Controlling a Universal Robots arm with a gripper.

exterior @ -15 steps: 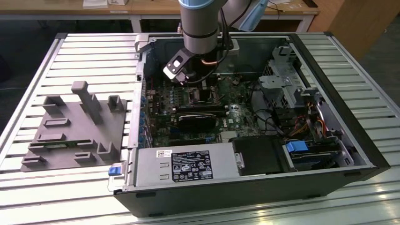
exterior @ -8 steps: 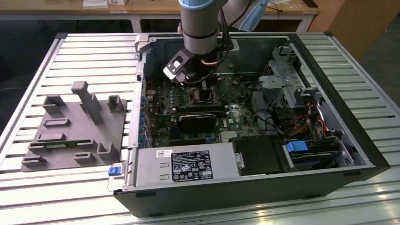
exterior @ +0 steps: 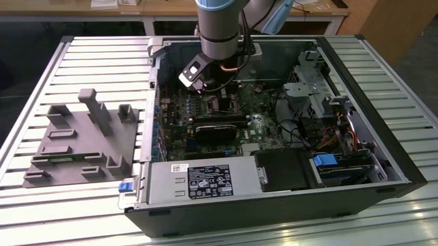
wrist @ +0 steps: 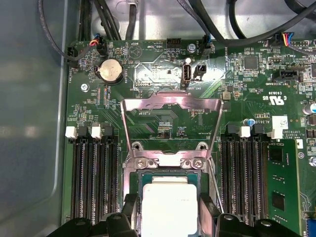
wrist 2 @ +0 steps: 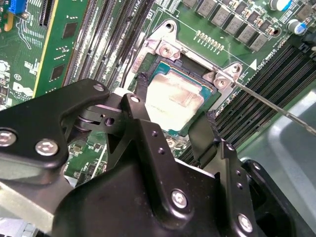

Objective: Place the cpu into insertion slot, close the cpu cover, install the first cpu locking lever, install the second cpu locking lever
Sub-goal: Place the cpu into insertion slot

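The cpu (wrist 2: 175, 96) (wrist: 169, 210), a square chip with a dull silver top, lies flat in the insertion slot (wrist 2: 168, 49) (wrist: 165, 162), inside its shiny metal rim. My gripper (wrist 2: 174, 102) (wrist: 169, 213) (exterior: 220, 100) reaches down into the computer case, one black finger (wrist 2: 140, 86) on each side of the chip, just clear of its edges. The cpu cover (wrist: 170, 101), a thin silver frame with a square window, stands swung open beyond the slot. A thin wire locking lever (wrist 2: 276, 108) sticks out from one corner of the slot, unlatched.
Long black memory slots (wrist: 94, 182) (wrist: 247, 177) flank the socket. A black heatsink block (exterior: 217, 130) sits just in front of it, the power supply (exterior: 205, 179) nearer still. Cables and drive bays (exterior: 329, 118) fill the case's side on the exterior view's right. A grey fixture (exterior: 82, 138) lies outside on the exterior view's left.
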